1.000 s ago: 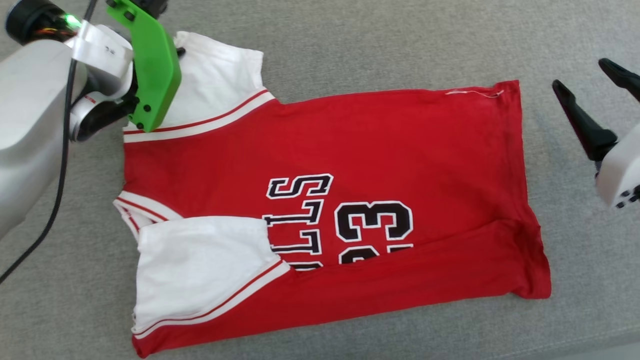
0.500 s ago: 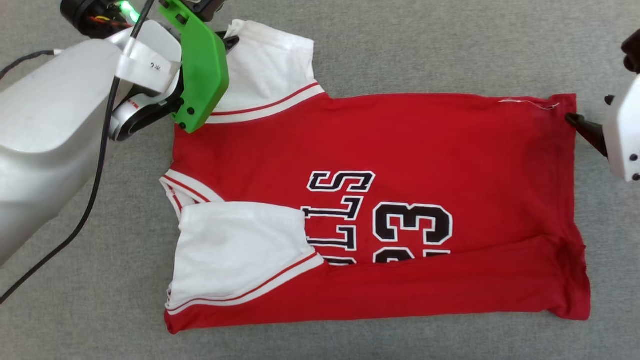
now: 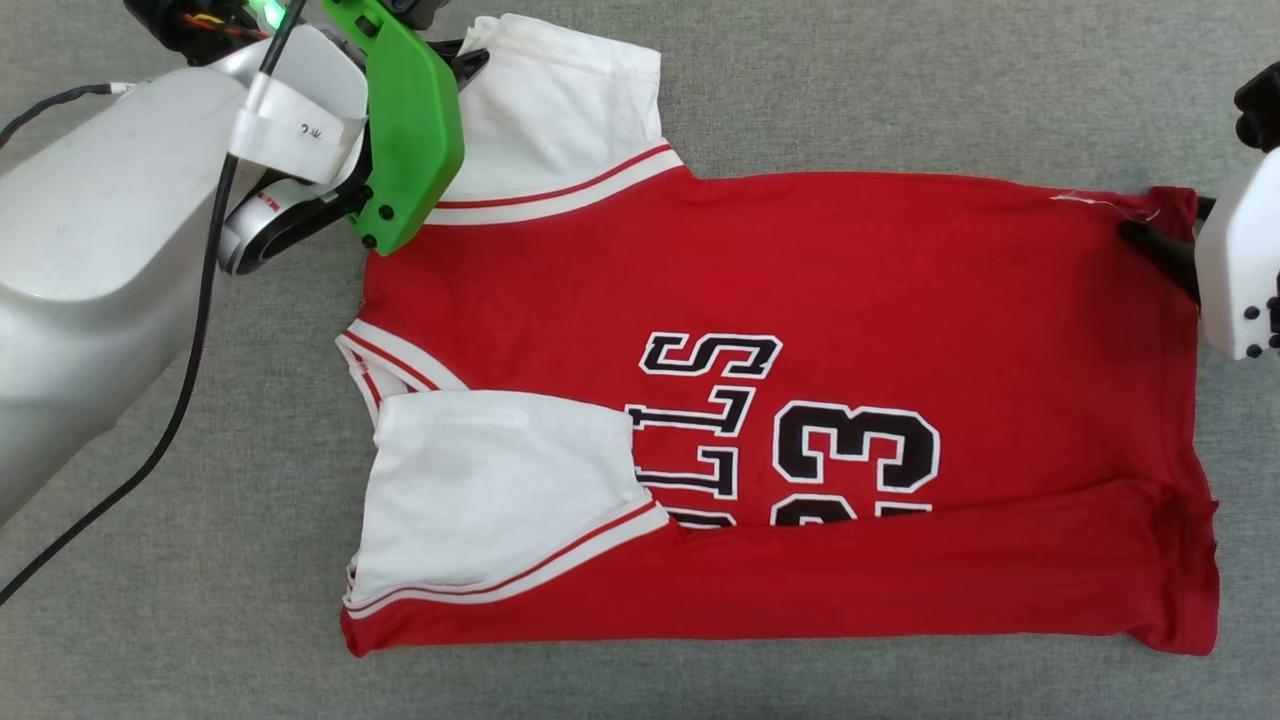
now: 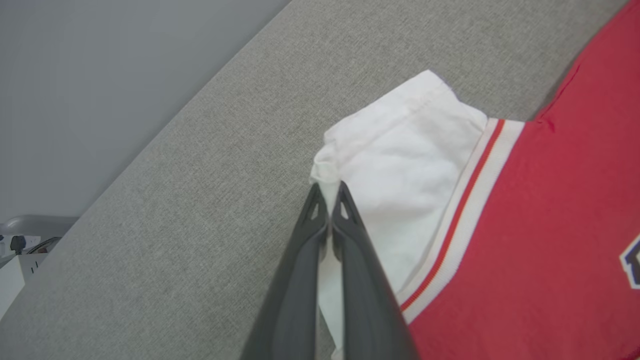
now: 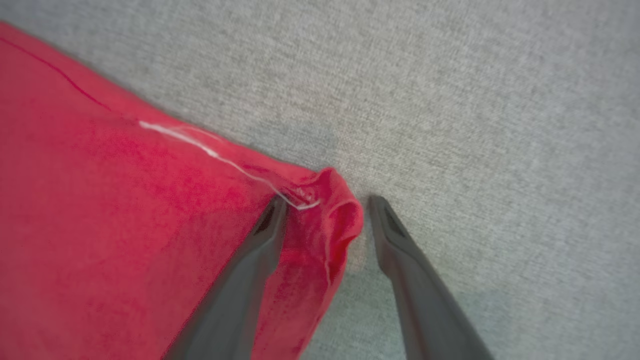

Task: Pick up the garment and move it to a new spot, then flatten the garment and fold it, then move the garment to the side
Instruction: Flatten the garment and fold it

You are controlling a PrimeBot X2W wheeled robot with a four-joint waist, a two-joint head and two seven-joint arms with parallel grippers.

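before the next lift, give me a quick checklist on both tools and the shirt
1. Left tool shut on the white sleeve: ok.
2. Right tool straddling the red hem corner: ok.
3. Right tool closed on that corner: not ok, its jaws stand apart.
4. Near edge of the shirt folded over the number: ok.
5. How many cloth layers the left tool holds: cannot tell.
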